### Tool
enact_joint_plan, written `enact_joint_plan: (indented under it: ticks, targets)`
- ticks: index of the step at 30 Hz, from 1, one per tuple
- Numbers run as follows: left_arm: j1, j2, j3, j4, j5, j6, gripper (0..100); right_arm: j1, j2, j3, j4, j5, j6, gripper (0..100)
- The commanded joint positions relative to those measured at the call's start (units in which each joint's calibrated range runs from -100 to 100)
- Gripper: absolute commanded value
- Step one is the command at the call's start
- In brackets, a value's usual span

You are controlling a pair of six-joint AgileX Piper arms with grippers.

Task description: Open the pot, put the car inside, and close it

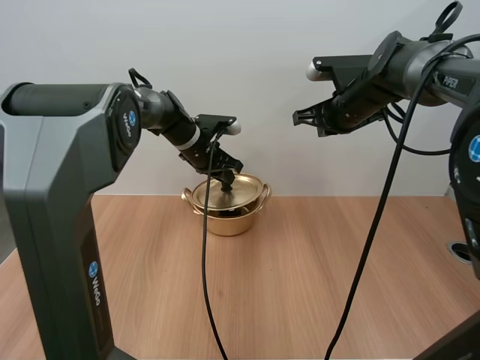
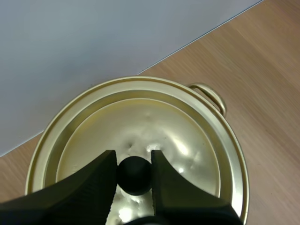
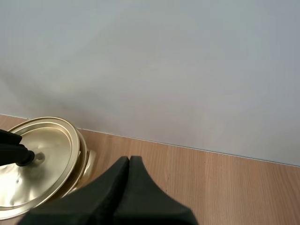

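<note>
A gold pot (image 1: 229, 220) stands at the back of the wooden table, near the wall. Its gold lid (image 1: 234, 193) lies tilted over the pot's mouth. My left gripper (image 1: 226, 178) is shut on the lid's black knob (image 2: 134, 176), with one finger on each side of it. Under the lid (image 2: 154, 126) two pot handles stick out. My right gripper (image 1: 296, 118) hangs high in the air to the right of the pot, shut on nothing. From that arm's camera its fingers (image 3: 129, 161) lie together as one wedge, with the lid (image 3: 42, 159) off to one side.
The wooden table (image 1: 300, 285) stretches wide in front of the pot and to its right. A white wall (image 1: 262, 75) rises right behind the pot. A round grommet (image 1: 459, 251) sits in the tabletop by the right edge.
</note>
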Motion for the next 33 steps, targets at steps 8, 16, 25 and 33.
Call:
enact_joint_plan:
  ticks: [8,16,25,33]
  targets:
    - [-0.01,0.0,0.3,-0.1,-2.1,1.5,14,0.0,0.0,0.0,1.0,0.0,-1.1,0]
    - [-0.01,-0.6,0.2,-0.3,-1.7,1.0,63,0.0,0.0,0.0,1.4,0.0,-1.1,0]
    - [1.04,-10.2,-4.4,-0.4,1.2,-3.3,4,0.0,-1.8,0.0,5.9,1.9,-1.1,0]
    - [5.91,-29.9,-4.7,-1.2,-0.2,-11.0,0,0.0,-8.6,0.0,11.0,5.9,0.1,0]
